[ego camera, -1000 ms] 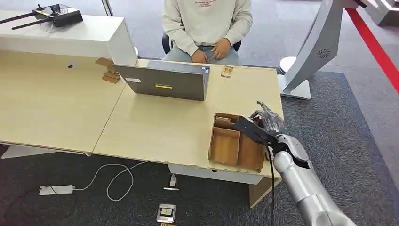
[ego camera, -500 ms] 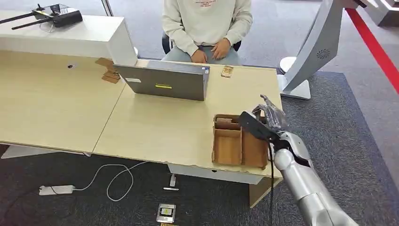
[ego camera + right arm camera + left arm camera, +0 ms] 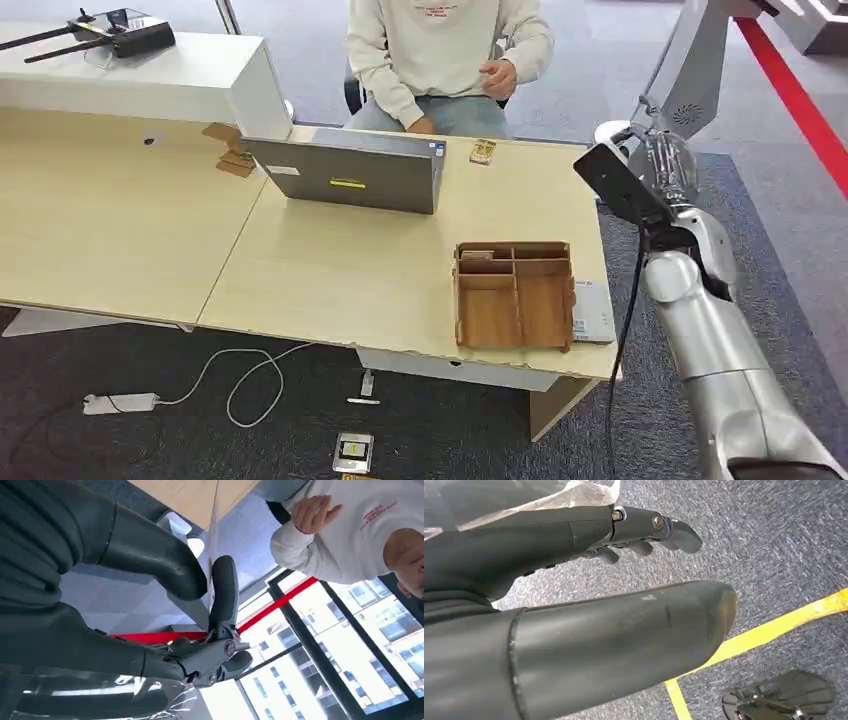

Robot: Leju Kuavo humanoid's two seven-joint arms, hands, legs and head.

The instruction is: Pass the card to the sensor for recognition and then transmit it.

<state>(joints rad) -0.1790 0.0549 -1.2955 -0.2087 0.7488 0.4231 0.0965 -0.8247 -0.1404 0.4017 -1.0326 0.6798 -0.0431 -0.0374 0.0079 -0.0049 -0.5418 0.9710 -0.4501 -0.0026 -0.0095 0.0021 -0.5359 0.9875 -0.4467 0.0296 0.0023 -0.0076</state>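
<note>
My right hand is raised beyond the table's far right corner, level with the seated person. In the right wrist view a thin card, seen edge-on, is pinched between the thumb and a dark finger. The person holds one hand up at chest height. A flat light-grey sensor lies on the table against the right side of the wooden tray. My left hand hangs over the grey carpet, fingers apart and holding nothing.
A grey laptop stands in front of the person, with a small wooden piece beside it. A white stand rises behind my right hand. A yellow floor line crosses the carpet under my left hand.
My right arm has lifted from the wooden tray at the table's near right and swung up toward the person. The person has raised one hand from the lap.
</note>
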